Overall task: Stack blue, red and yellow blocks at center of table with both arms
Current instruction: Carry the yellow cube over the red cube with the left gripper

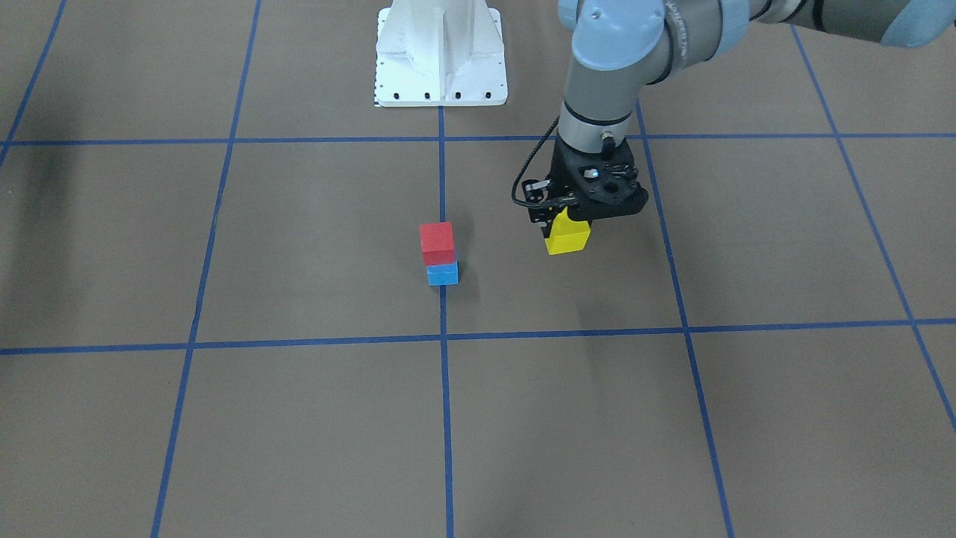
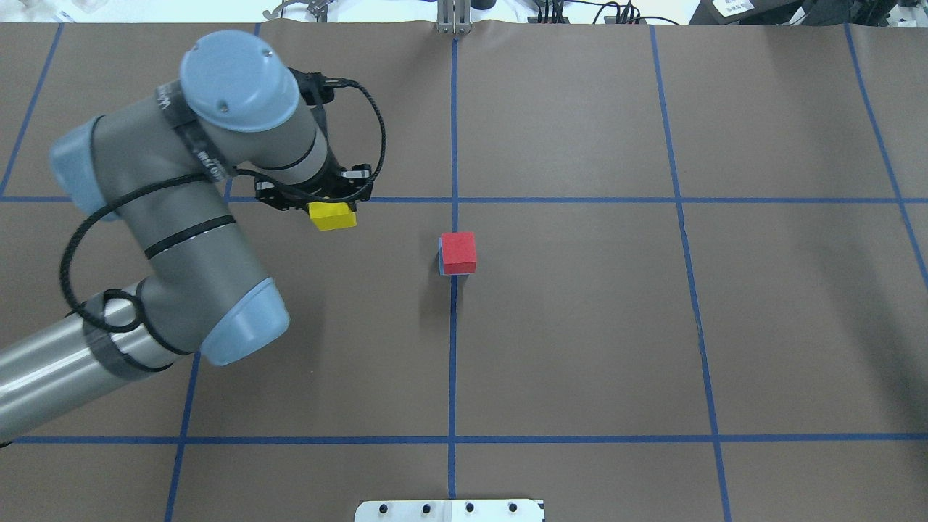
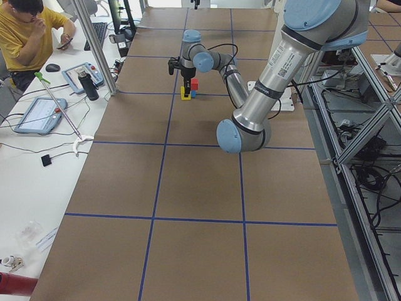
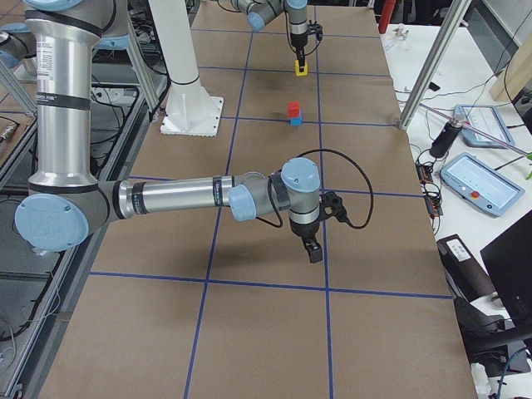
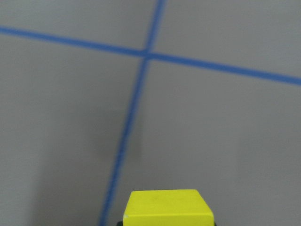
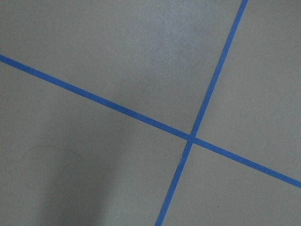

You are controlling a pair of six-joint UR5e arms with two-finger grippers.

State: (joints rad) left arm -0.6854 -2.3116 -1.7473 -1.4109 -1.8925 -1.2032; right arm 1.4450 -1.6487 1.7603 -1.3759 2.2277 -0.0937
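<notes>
- Left gripper (image 1: 569, 221) is clamped on the yellow block (image 1: 567, 239), held apart from the other two, on the robot's left
- Red block (image 1: 437, 243) sits on the blue block (image 1: 443, 274), on the centre tape line (image 1: 445, 388)
- Right gripper (image 4: 313, 249) hangs well away on the robot's right; it is fully open
- White robot base (image 1: 441, 52) stands behind the blocks

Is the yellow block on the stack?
Off. The left pincer holds the yellow block, apart from the red block atop the blue block.

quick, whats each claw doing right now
Left claw: closed on the yellow block.
Right claw: shows only in the right side view, fully open.
</notes>
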